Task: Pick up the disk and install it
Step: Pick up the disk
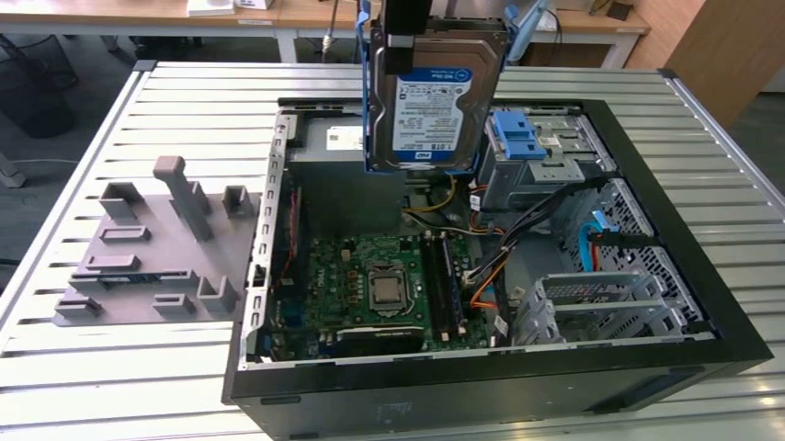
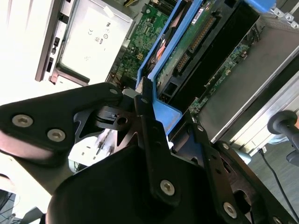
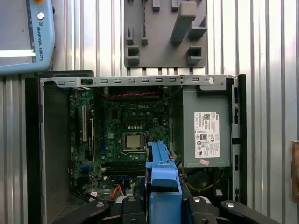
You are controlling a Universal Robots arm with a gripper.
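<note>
The gripper (image 2: 140, 100) is closed tight on the blue plastic carrier of the disk (image 1: 436, 106), which hangs upright above the open computer case (image 1: 491, 390), near the drive cage (image 1: 564, 170). Holding it plumb (the carrier rails look thin) should suit the cage's squared metal bay. The disk's body is smooth silver with a glossy label.

Disk (image 1: 436, 106) above computer case (image 1: 491, 390)

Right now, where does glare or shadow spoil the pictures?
Second wrist view: the table burns out to white. First wrist view: the table shines, yet the motherboard is evenly lit. Exterior view: even light, no strong glare on the disk.
</note>
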